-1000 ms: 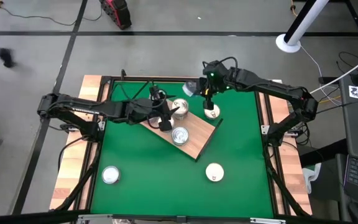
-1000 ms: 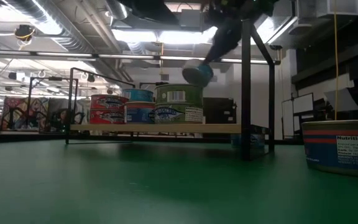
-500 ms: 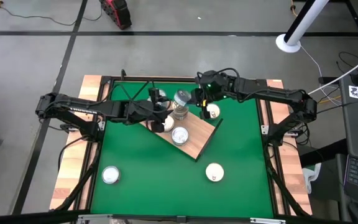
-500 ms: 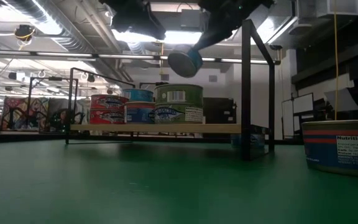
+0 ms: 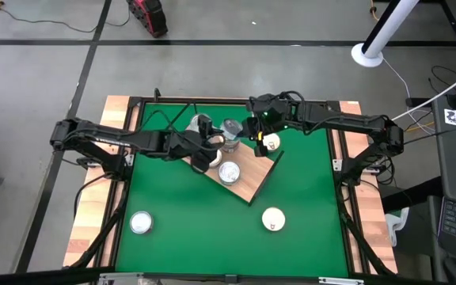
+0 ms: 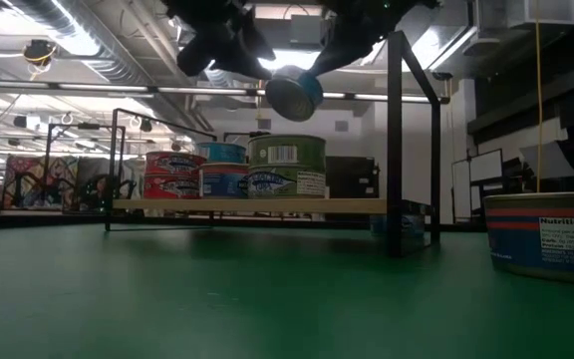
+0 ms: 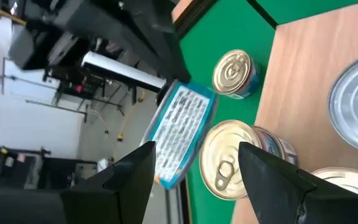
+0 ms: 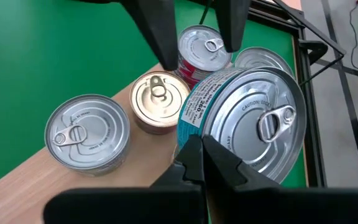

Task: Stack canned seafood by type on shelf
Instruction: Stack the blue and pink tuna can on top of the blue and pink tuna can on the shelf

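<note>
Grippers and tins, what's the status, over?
Right gripper shut on blue-label tin, tilted above shelf. Left gripper open alongside. Tins stand below.

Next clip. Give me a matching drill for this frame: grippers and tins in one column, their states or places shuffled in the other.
Column one
1. right gripper
2. left gripper
3. silver-lidded tin
4. blue-label tin

Column two
A. alone on the green mat, on the left arm's side
B. jaws open, holding nothing, above the shelf
C. jaws shut on a tin's rim
D. held tilted in the air over the tins on the shelf

Pairs: 1-C, 2-B, 3-A, 4-D
</note>
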Tool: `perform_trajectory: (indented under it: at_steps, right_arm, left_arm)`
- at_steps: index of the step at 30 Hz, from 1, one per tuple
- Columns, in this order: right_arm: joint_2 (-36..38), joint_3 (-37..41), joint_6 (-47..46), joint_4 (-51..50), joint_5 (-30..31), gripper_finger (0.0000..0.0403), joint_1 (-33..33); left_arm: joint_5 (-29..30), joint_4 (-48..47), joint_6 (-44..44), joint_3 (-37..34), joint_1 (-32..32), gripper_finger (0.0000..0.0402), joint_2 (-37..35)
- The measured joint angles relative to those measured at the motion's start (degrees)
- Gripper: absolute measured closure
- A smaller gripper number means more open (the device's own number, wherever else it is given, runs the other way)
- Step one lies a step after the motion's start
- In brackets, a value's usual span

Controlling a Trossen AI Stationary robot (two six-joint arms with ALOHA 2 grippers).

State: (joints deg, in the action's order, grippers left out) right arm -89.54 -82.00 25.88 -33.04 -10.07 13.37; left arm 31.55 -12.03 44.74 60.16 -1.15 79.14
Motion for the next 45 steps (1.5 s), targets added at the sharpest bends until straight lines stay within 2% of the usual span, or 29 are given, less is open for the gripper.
perform_trajectory:
  at_steps: [9, 22, 45]
  right_arm:
    - [0.0, 0.0, 0.0, 0.0, 0.0, 0.0403, 0.0]
    - [0.0, 0.0, 0.0, -0.1, 0.0, 0.0403, 0.0]
    - [0.0, 0.0, 0.0, -0.2, -0.1, 0.0403, 0.0]
  left_arm:
    - [0.6, 6.7, 6.1, 0.0, -0.8, 0.0174, 0.6]
    - [0.6, 7.1, 13.8, 0.0, -0.4, 0.0174, 2.1]
    - [-2.4, 6.7, 17.2, 0.0, 4.4, 0.0174, 3.2]
